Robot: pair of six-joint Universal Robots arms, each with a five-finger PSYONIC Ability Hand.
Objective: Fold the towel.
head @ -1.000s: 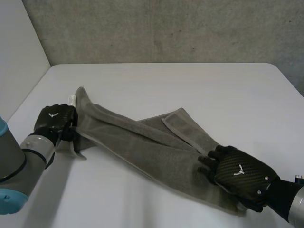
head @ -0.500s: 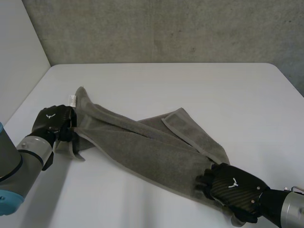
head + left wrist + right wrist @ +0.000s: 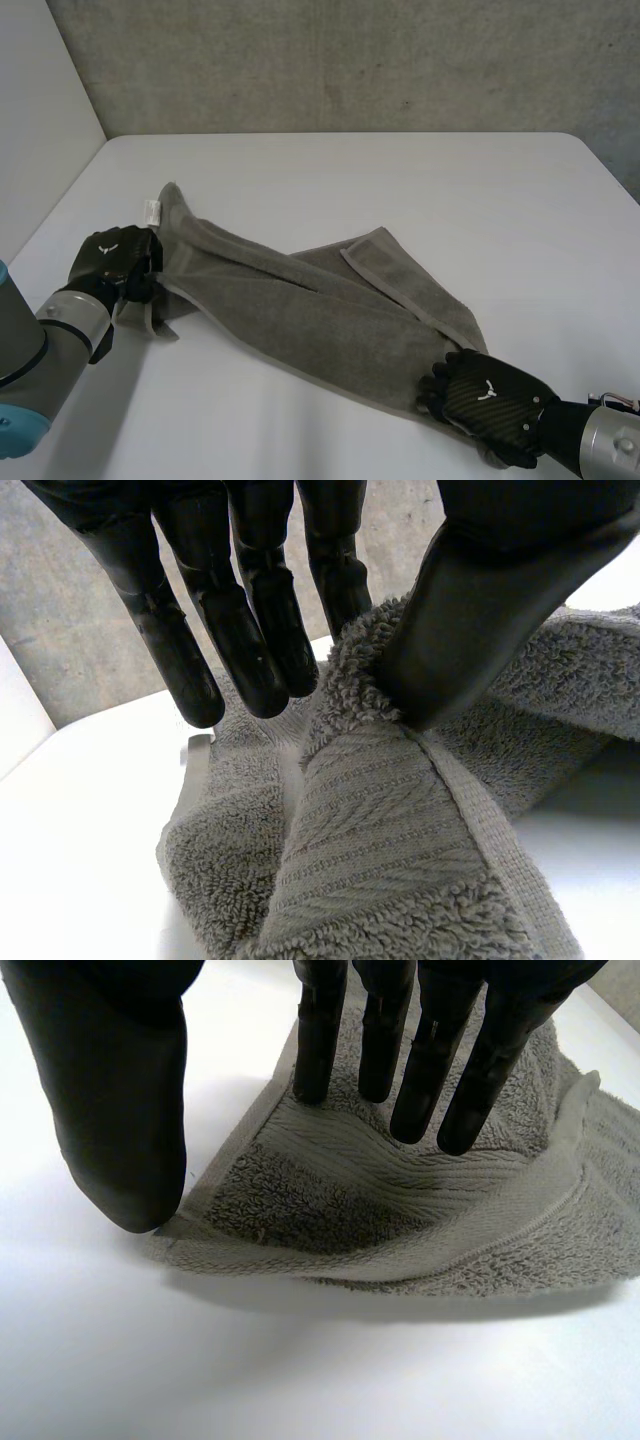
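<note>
Nearest, my right hand lies on the towel's corner, fingers straight, thumb at its edge, gripping nothing. Farther off, my left hand pinches the towel's other end between thumb and fingers just above the table.

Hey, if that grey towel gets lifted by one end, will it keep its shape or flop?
Probably flops: the towel lies in soft folds and bunches where the left hand pinches it. Its looped pile looks grippy, so slipping seems unlikely.
</note>
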